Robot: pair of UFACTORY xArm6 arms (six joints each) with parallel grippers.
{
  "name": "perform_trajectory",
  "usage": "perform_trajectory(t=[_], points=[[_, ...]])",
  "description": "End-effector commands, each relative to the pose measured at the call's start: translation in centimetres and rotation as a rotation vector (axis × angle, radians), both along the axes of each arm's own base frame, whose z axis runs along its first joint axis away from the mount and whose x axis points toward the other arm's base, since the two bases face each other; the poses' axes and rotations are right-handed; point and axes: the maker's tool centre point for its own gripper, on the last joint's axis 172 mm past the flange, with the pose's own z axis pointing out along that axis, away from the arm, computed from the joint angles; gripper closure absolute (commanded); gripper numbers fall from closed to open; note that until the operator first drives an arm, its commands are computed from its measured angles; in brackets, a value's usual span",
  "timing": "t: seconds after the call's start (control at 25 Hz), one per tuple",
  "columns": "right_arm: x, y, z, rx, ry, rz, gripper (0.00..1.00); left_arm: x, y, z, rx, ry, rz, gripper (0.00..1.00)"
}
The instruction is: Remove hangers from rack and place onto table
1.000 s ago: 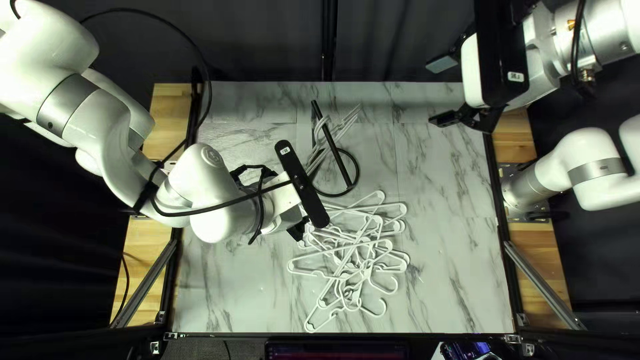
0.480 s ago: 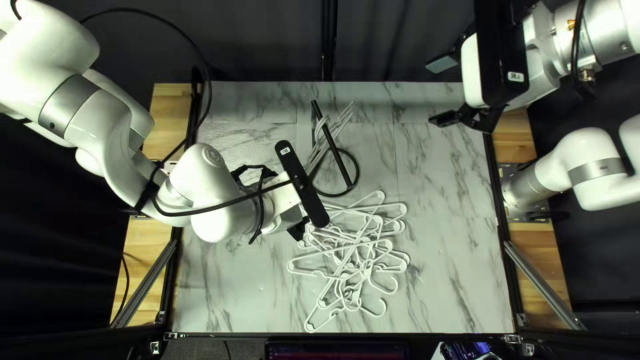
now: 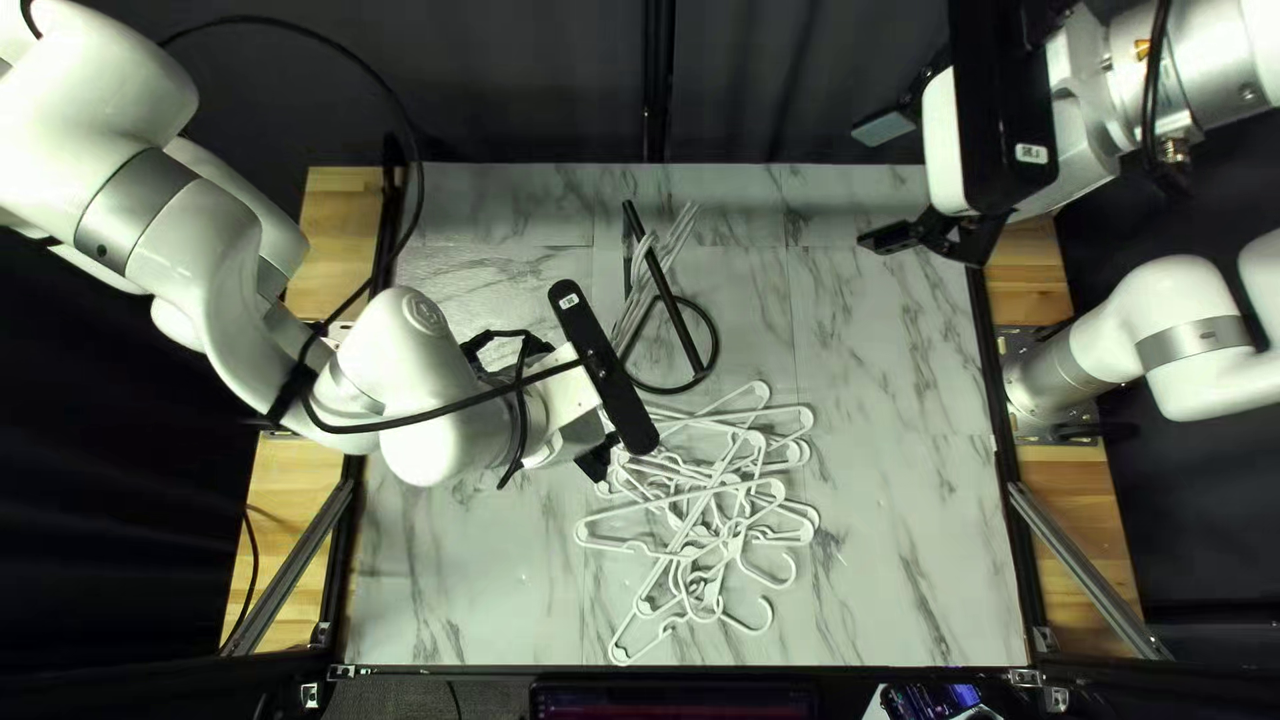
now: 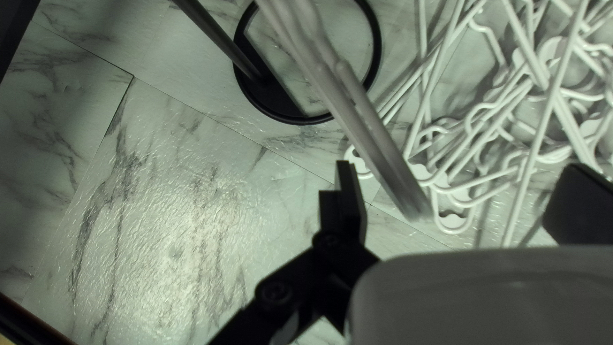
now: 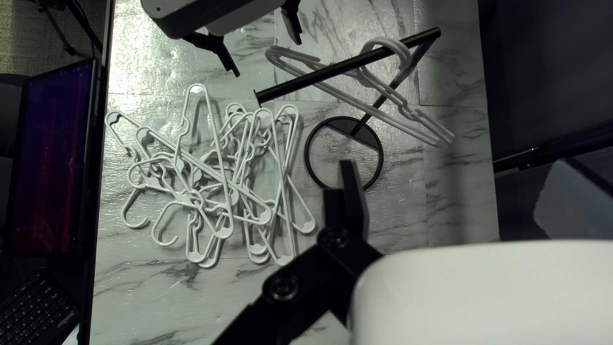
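In the top left view my left gripper (image 3: pixel 604 367) is beside the black rack (image 3: pixel 663 287), its fingertips mostly hidden. White hangers (image 3: pixel 676 247) hang on the rack's bar; others lie in a tangled pile (image 3: pixel 707 520) on the table. My right gripper (image 3: pixel 884 184) is raised at the far right. The left wrist view has my left gripper (image 4: pixel 461 195) open, with the blurred lower end of the hanging hangers (image 4: pixel 377 140) between its fingers, not pinched. My right gripper (image 5: pixel 461 198) is open and empty; ahead of it are the rack bar (image 5: pixel 319 76) and hanging hangers (image 5: pixel 383 115).
The rack's ring base (image 3: pixel 716 350) stands on the marble-patterned table (image 3: pixel 894 534), just beyond the pile. A screen (image 5: pixel 48 160) and a keyboard (image 5: pixel 38 306) are past the table's near edge. Black cables run along my left arm (image 3: pixel 200 254).
The hanging hangers have swung, their far ends shifting left in the top left view. Both arms and the pile look unmoved.
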Motion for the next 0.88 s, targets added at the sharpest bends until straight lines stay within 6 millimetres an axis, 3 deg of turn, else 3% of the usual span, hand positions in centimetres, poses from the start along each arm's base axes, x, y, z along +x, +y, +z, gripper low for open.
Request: perform_trajectory(t=[0.04,0.56,0.88], points=[[0.0,0.0,0.0,0.000,0.000,0.000,0.00,0.0,-0.2,0.7,0.008,-0.006,0.038,0.00],[0.0,0.0,0.0,0.000,0.000,0.000,0.00,1.4,-1.6,1.6,0.036,-0.072,0.134,0.00],[0.0,0.0,0.0,0.000,0.000,0.000,0.00,1.2,-0.4,0.3,0.025,-0.115,0.152,0.00]])
